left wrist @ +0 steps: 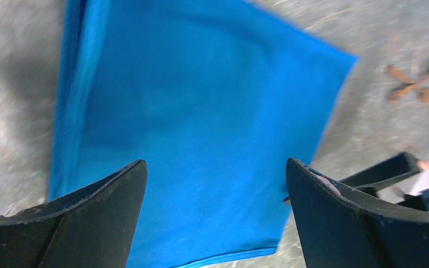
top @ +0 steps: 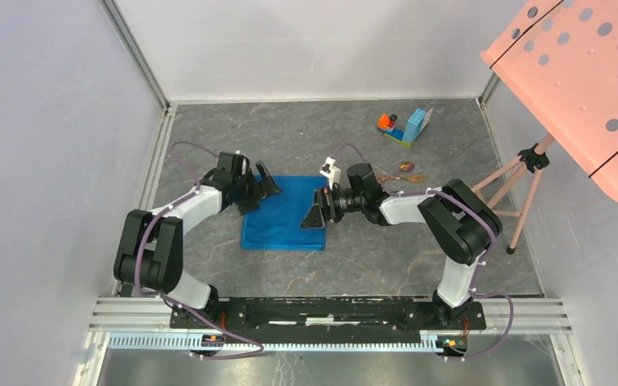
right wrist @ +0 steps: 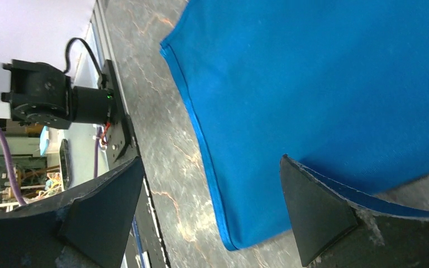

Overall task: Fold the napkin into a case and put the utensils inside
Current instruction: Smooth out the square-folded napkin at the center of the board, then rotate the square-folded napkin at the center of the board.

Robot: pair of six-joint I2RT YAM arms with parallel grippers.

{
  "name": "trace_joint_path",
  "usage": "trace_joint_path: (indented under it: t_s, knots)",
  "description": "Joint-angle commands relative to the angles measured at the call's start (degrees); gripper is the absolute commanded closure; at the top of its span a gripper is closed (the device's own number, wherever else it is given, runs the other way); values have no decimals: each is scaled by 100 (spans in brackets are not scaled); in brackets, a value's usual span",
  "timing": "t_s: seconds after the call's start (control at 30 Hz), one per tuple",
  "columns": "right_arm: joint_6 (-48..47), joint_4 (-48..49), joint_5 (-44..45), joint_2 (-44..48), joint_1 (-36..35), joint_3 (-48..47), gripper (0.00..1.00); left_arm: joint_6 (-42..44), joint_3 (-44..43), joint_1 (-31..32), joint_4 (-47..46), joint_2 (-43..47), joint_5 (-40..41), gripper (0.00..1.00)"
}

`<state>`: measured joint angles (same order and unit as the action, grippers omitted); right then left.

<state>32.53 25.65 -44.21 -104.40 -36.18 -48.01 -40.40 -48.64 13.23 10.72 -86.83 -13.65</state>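
Napkin [top: 283, 215] flat on table [top: 370, 265]; left gripper [left wrist: 215, 167] spread wide, empty, over its left side; right gripper [right wrist: 212, 164] likewise gaping, empty, at right edge; utensils [top: 406, 172] lie apart, beyond right arm.

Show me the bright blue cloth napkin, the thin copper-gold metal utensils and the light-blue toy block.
bright blue cloth napkin [top: 282, 217], top external view, flat middle.
thin copper-gold metal utensils [left wrist: 410, 85], left wrist view, a handle.
light-blue toy block [top: 420, 122], top external view, its face.

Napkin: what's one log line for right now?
bright blue cloth napkin: flat on table | left fingers: open above it | right fingers: open at its edge | copper-gold metal utensils: lying apart, untouched
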Motion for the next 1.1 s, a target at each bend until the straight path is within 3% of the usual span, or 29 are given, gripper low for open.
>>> trace_joint_path:
  t_s: [0.0,0.13,0.37,0.57,0.73,1.07]
  knots:
    - [-327,-61,-90,37,53,136,2,-108,422,-23,-59,437,299,0]
    - [-1211,-1163,535,339,-94,89,3,-46,376,-20,216,992,333,0]
    - [-1551,-1857,1484,730,-586,-152,7,208,112,-31,991,1895,611,0]
    - [-1479,-2136,1766,142,-1029,-978,20,241,74,-27,1377,2482,733,0]
    - [-1539,-2546,1875,-456,-1241,-1605,19,230,14,-30,1566,2677,714,0]
    - [-2228,-3348,2287,-102,-905,-684,14,267,-236,-35,1781,2863,634,0]
